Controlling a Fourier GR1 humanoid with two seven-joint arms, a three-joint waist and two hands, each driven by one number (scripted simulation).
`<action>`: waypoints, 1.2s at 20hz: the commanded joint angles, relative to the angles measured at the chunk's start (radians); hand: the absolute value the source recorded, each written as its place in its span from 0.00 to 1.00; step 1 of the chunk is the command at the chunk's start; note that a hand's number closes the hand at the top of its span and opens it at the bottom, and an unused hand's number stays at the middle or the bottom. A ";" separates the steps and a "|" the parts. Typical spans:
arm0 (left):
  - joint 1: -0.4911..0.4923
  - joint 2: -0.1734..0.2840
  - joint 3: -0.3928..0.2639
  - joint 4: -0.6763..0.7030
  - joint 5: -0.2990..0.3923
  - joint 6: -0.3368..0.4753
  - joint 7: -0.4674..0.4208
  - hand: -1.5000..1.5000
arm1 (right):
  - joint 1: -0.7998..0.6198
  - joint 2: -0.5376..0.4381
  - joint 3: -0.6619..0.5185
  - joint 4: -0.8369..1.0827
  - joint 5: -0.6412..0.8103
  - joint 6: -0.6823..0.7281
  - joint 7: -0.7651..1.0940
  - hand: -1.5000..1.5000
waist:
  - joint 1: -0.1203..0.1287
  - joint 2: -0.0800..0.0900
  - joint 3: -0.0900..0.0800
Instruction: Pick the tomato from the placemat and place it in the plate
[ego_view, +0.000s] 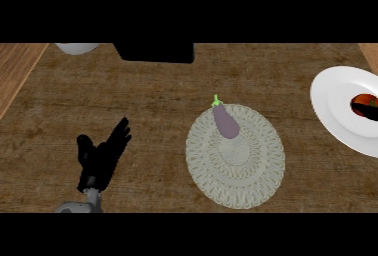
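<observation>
Head view: tomato (364, 103) sits on plate (336, 107) at right edge (right hand mostly hidden), left hand (102, 159) released, lower left.

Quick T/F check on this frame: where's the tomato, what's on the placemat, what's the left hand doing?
1. The tomato lies in the plate. True.
2. An eggplant lies on the placemat. True.
3. The left hand is curled round the eggplant. False: it is open, fingers straight, over the bare counter left of the placemat, touching nothing.
4. The plate sits on the placemat. False: it lies apart, at the view's right edge.
5. The right hand holds the tomato. False: only a finger of the right hand shows in this view, over the tomato.
</observation>
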 joint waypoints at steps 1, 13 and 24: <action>-0.014 -0.003 0.006 0.015 -0.008 0.007 -0.016 0.50 | -0.011 0.019 -0.096 -0.007 -0.099 0.025 -0.111 0.00 | -0.006 0.002 0.001; 0.031 0.001 0.016 0.029 -0.008 0.001 -0.042 0.50 | 0.146 -0.129 -0.190 0.081 -0.216 0.483 -0.218 0.00 | -0.041 -0.017 -0.005; 0.050 -0.027 0.003 -0.013 -0.028 0.030 -0.022 0.50 | 0.306 -0.181 -0.114 0.080 -0.169 0.612 -0.333 0.00 | -0.045 -0.024 -0.006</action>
